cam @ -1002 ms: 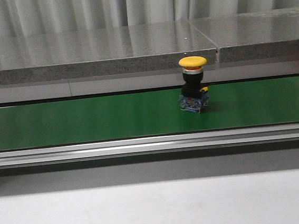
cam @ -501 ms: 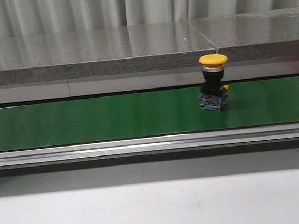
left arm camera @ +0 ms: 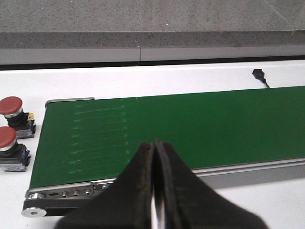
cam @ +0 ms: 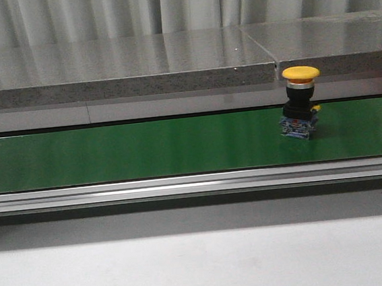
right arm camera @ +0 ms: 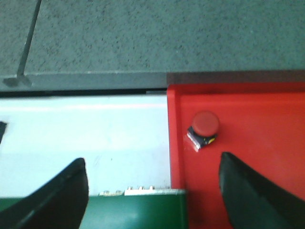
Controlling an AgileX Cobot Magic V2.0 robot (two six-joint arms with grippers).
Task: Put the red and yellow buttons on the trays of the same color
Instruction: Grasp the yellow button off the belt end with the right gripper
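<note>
- Now: yellow button (cam: 303, 103) upright on green belt (cam: 144, 149), right part of front view, nothing touching it.
- L gripper (left arm camera: 155, 191): jaws closed, empty, over belt's near edge; 2 red buttons (left arm camera: 11, 126) on white table just off belt end.
- R gripper (right arm camera: 152, 191): jaws wide apart, empty, above red tray (right arm camera: 267, 119) edge; 1 red button (right arm camera: 204, 128) sits in tray.

Low front view along conveyor belt (cam: 144, 149) (wrist views obliquely forward and down)

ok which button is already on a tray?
The red button in the right wrist view: it stands on the red tray. The yellow button is on the green belt, and the two other red buttons stand off the belt's end.
</note>
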